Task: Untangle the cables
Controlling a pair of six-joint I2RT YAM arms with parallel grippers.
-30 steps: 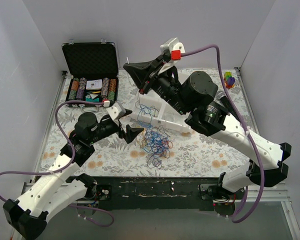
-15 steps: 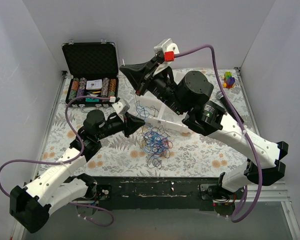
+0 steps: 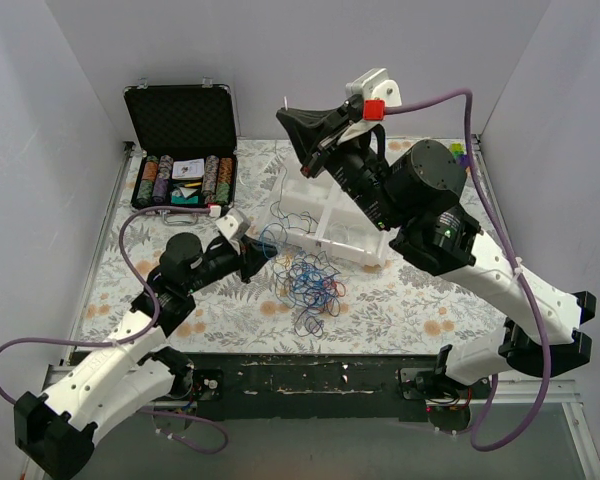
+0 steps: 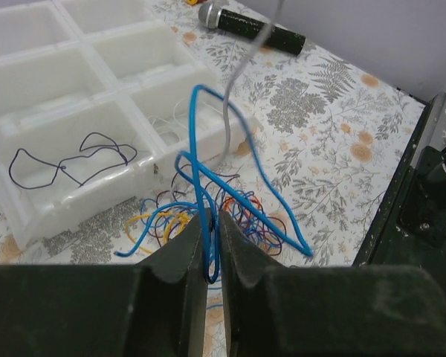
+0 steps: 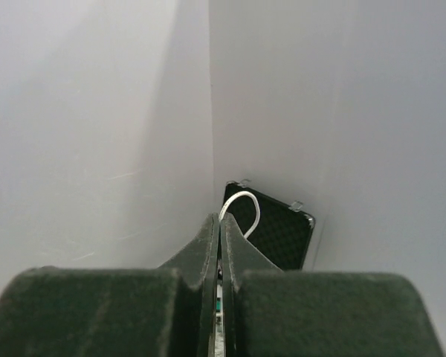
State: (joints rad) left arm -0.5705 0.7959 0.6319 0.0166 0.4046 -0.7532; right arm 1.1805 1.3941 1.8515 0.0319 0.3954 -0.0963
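Note:
The cables lie as a tangle of blue, orange, red and dark loops on the floral table, just in front of the white tray. My left gripper is at the tangle's left edge. In the left wrist view it is shut on a blue cable that rises in loops above the pile. My right gripper is raised high over the table, shut on a thin white cable that hangs down toward the tray.
One dark cable lies in a compartment of the tray. An open black case with poker chips stands at the back left. A microphone lies to the right of the tray, and a small coloured toy is at the back right.
My left gripper went from open to shut on the blue cable at the tangle's edge. The right arm swung right and upward, carrying the white cable higher.

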